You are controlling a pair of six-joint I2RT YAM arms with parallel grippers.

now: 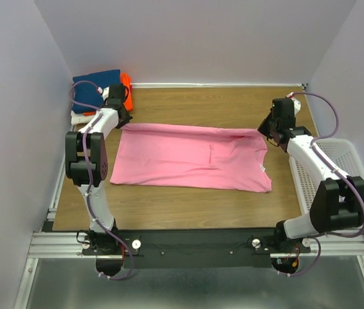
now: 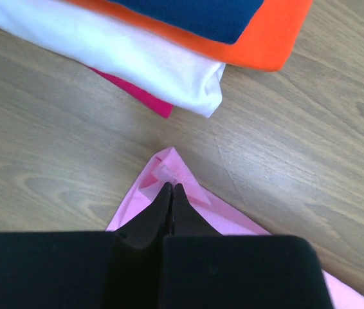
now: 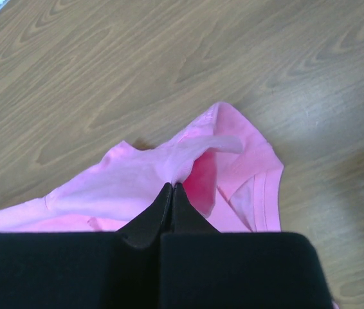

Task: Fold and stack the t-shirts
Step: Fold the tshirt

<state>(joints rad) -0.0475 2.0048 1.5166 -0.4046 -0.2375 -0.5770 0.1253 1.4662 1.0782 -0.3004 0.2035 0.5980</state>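
two claws: both clenched, each pinching cloth of the pink shirt [image 1: 191,158]
left claw [image 2: 171,188]: tips closed on the shirt's far-left corner, a small fold bunched right at the tips; the bite looks thin
right claw [image 3: 171,187]: tips closed on a raised ridge of cloth at the far-right end, by the sleeve hem; cloth is lifted off the table [image 1: 201,103] there
pink shirt: spread across mid table, long side running left to right, the rest lying flat
stack [image 1: 98,87]: navy shirt [image 2: 201,16] on orange shirt [image 2: 272,38] on white shirt [image 2: 137,58] on red shirt [image 2: 145,98], in the far-left corner, near the left claw but apart from the pink cloth
basket [image 1: 355,167]: white mesh, at the right edge beside the right arm
step, my read: start of a fold, far edge to be carried toward the near edge
risk 1: left pinch holds only the corner tip, so it could slip out on lift and the fold lands crooked
risk 2: arms out of sync would stretch or skew the cloth between them
risk 3: right claw may hold just one layer, so the lower one stays behind and wrinkles
risk 4: stack sits close, so a left-arm swing outward could knock it
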